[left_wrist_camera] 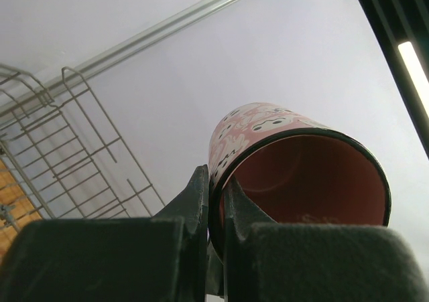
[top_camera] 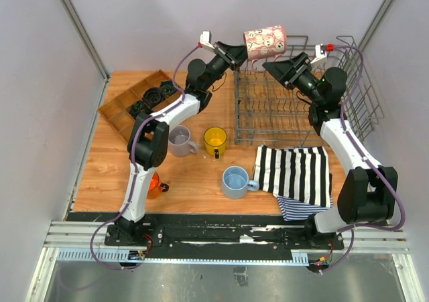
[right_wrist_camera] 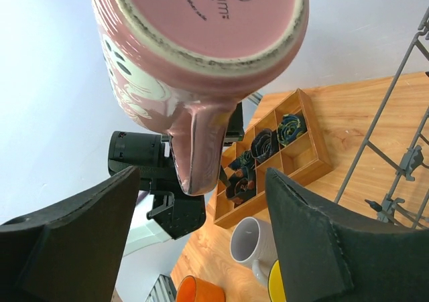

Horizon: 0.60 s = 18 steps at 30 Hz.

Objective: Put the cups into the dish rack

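one pink mug point(right_wrist_camera: 201, 21), base lettering ending "trum", pinched by left gripper point(left_wrist_camera: 216, 183)

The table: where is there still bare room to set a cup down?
Bare wood lies between the orange cup and the light blue cup, and behind the yellow cup, left of the dish rack. The rack's tines hold no cups. It is crowded at the right front, under the striped cloth, and where the grey cup sits by the yellow one.

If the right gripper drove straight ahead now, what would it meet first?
The pink cup: its handle sits between the open fingers of the right gripper, base just beyond. The left gripper holds the rim. Exact gap is unclear.
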Motion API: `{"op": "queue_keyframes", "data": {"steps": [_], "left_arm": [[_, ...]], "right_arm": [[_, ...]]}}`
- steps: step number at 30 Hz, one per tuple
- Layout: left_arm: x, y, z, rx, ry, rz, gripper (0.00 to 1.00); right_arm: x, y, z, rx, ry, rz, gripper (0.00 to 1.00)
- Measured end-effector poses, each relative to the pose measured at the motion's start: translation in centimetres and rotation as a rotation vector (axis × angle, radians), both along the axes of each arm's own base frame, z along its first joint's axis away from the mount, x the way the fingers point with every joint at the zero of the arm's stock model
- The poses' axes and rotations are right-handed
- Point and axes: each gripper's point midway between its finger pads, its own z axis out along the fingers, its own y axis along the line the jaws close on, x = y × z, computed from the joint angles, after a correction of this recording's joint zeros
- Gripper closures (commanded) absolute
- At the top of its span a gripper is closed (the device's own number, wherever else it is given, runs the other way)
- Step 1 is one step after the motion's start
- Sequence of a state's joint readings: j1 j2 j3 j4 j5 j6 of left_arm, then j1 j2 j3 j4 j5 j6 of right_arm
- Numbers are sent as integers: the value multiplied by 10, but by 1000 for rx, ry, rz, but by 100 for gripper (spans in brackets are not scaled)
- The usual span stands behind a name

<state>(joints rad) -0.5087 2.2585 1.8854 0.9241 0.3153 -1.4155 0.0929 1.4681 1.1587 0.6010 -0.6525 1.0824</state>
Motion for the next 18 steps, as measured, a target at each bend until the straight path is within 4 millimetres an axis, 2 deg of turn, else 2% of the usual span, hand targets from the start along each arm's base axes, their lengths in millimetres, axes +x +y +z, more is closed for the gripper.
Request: {"op": "queue_keyframes", "data": {"steps": [2, 5, 8, 15, 18], "left_arm": [[1, -1, -2, 9, 4, 0, 99], [-1, -3, -2, 19, 3, -16, 99], [-3, -5, -3, 26, 9, -35, 99], [-4, -8, -3, 6, 34, -72, 100], [-1, -9, -5, -8, 44, -82, 99]], "right_arm": [[0, 0, 2, -2, 0, 0, 29], [1, 0, 7, -6, -10, -1, 40], [3, 0, 11, -6, -18, 0, 43], [11, 2, -3, -9, 15, 4, 45], [15, 3, -9, -3, 25, 13, 53]]}}
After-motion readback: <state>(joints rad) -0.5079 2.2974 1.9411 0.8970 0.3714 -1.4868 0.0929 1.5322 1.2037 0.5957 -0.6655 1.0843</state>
